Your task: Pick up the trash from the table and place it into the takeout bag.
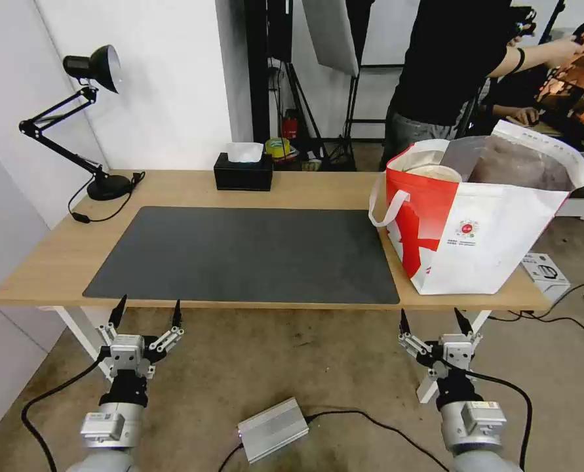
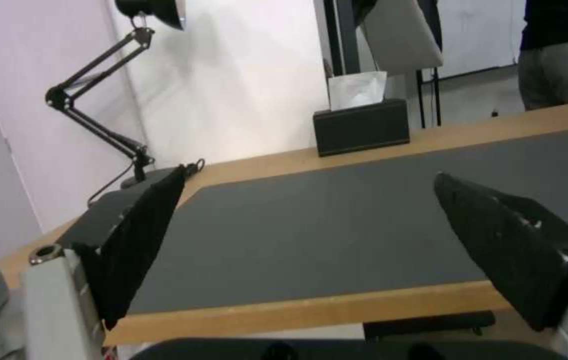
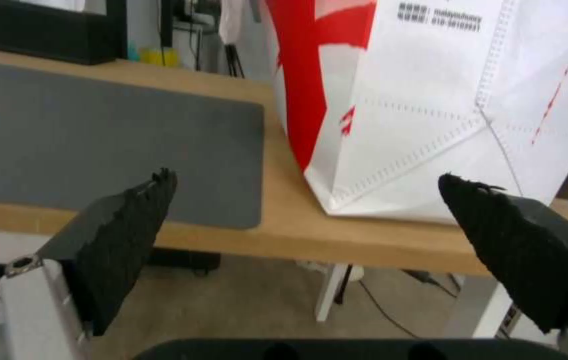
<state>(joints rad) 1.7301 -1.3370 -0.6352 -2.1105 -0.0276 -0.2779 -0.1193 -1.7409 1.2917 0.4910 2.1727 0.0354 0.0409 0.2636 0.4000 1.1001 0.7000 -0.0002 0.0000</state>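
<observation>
The takeout bag (image 1: pixel 488 242), white with a red side panel, stands upright on the right end of the table (image 1: pixel 62 255). Its mouth is open, and a beige round lidded tub sits inside near the red side. Nothing lies on the dark grey mat (image 1: pixel 239 252). My left gripper (image 1: pixel 149 303) is open just in front of the table's front edge, near the mat's left corner. My right gripper (image 1: pixel 430 314) is open too, in front of the table's edge, facing the bag. The right wrist view has the bag's white wall (image 3: pixel 417 100) close ahead of the right gripper (image 3: pixel 305 176). The left gripper (image 2: pixel 311 175) faces the bare mat (image 2: pixel 337 225).
A black tissue box (image 1: pixel 242 172) stands at the table's back edge, and a black desk lamp (image 1: pixel 101 187) at the back left corner. On the floor lie a silver box (image 1: pixel 272 429) with cables and a small white box (image 1: pixel 544 269). A person stands behind the bag.
</observation>
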